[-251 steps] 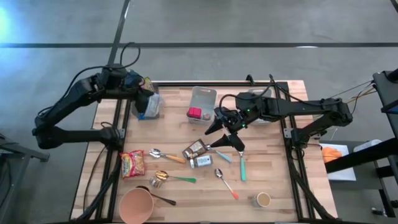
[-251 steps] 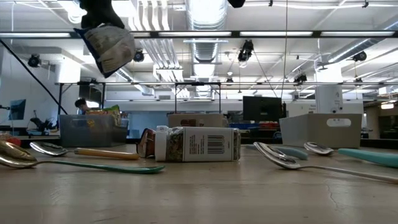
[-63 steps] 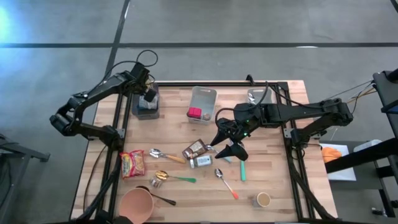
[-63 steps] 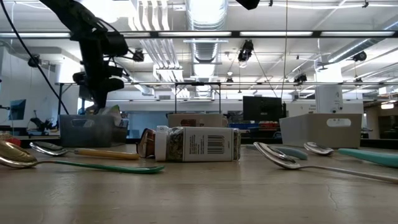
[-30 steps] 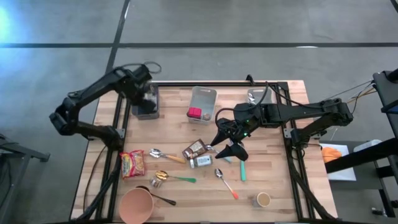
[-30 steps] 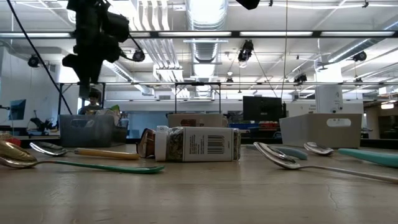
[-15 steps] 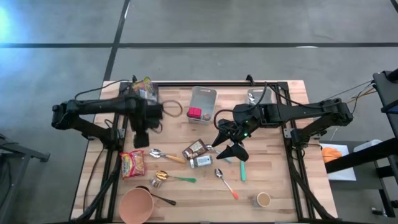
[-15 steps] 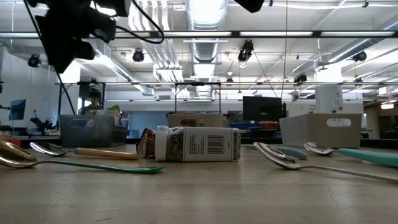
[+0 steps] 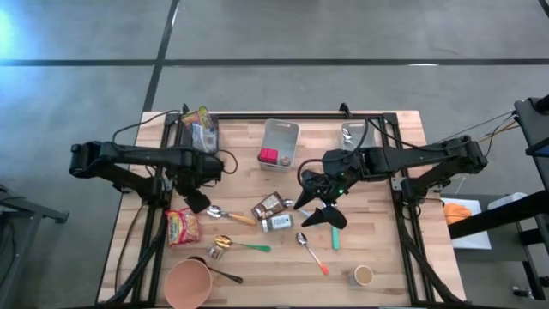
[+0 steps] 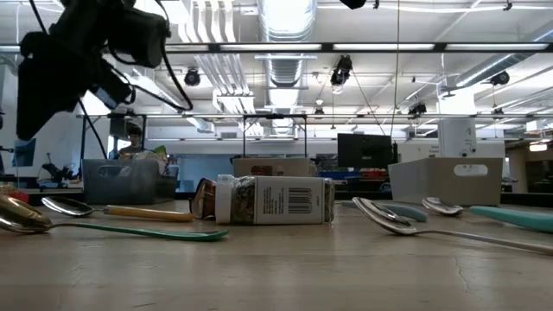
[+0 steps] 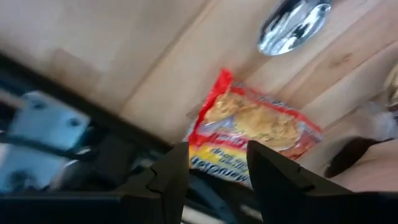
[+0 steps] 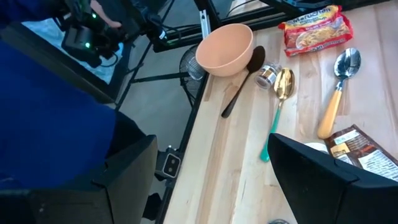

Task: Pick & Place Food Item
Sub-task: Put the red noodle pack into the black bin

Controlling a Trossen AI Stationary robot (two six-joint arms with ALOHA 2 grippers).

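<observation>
We see the left gripper [image 9: 198, 201] low over the left side of the worktop [image 9: 377, 249] in the high view, just above the red noodle packet [image 9: 182, 226], which lies flat near the lower left. In the left wrist view the packet [image 11: 255, 124] sits straight ahead of the two dark fingers [image 11: 171, 171], which stand apart with nothing between them; they do not touch it yet. We judge this packet to be the next food item to pick, so its pick has only begun: the reach is mostly done, and grasp, lift and place are left.

A grey bin [image 9: 199, 133] at the upper left already holds colourful packets, and a clear tub [image 9: 279, 142] at top centre holds something pink, so some sorting looks done.

The right gripper [image 9: 313, 206] hangs mid-frame to the right of the small jar [image 9: 276, 223] and brown packet [image 9: 268, 204], fingers spread wide and empty. Spoons, a cup and a pink bowl [image 9: 187, 283] lie scattered along the bottom.
</observation>
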